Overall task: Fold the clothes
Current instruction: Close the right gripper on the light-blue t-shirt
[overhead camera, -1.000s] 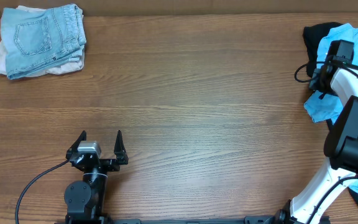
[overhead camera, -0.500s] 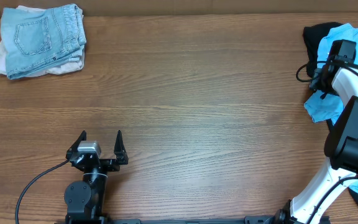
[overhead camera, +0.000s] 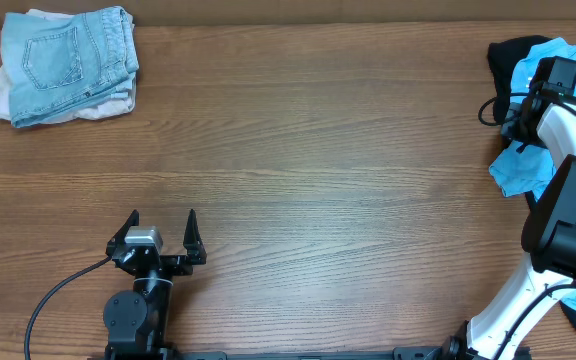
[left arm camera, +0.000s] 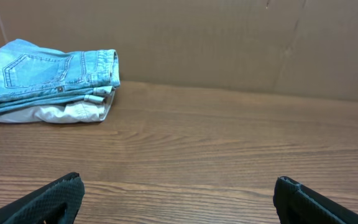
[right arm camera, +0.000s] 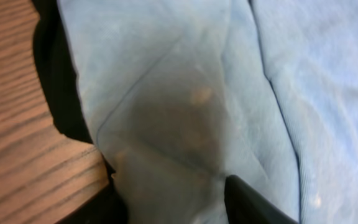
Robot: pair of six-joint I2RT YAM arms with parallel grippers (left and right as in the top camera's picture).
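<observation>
The clothes lie heaped at the table's far right edge: a light blue T-shirt [overhead camera: 521, 172] on top of a black shirt [overhead camera: 506, 58]. My right gripper [overhead camera: 523, 126] is down in this heap. In the right wrist view the blue T-shirt [right arm camera: 185, 74] fills the frame. A puckered bunch of it sits between the fingers of my right gripper [right arm camera: 173, 205], which is half open. The black shirt [right arm camera: 48, 62] shows beneath, next to the wood. My left gripper [overhead camera: 162, 222] rests open near the front left with nothing in it, and the left wrist view shows it [left arm camera: 179, 199] the same way.
A folded pair of light denim jeans [overhead camera: 68, 60] lies on a white garment [left arm camera: 67, 113] at the back left corner. A brown cardboard wall [left arm camera: 229, 43] runs along the table's far edge. The right arm's white links [overhead camera: 568, 130] stretch over the heap.
My right gripper has barely moved over the heap, and the blue cloth looks the same. The left arm has not moved.
</observation>
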